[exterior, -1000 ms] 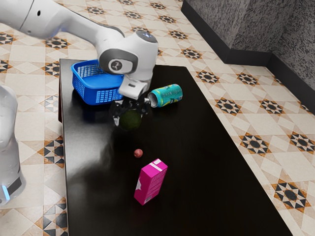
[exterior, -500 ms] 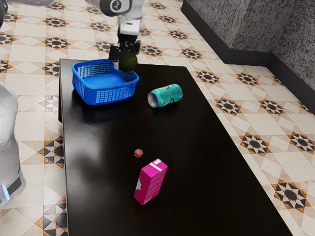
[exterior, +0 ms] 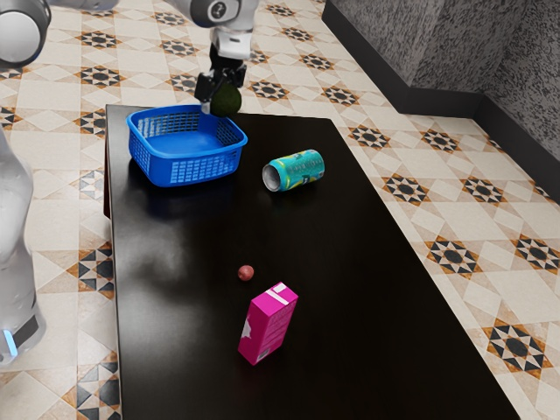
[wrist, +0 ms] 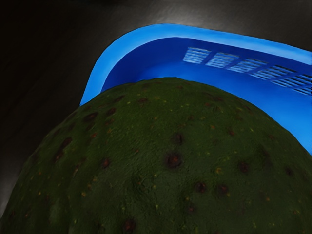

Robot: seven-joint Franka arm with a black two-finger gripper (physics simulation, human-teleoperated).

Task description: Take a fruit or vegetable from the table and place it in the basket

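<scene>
1. A gripper (exterior: pixel 220 93) grasps a dark green fruit (exterior: pixel 227 101) aloft near one corner of the blue basket (exterior: pixel 194 170).
2. The basket's middle appears to lie lower, toward the exterior view's left.

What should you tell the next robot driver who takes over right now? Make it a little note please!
Gripper: shut on the avocado, holding it up off the table.
Where: the avocado is in the air by the rim of the blue basket, at its far corner toward the exterior view's right. I can't tell if it is fully over the opening.
Done: avocado picked up.
Left: probably ease it further over the basket, lower it, let go.
Leave alone: the teal can on its side and the pink carton.
</scene>
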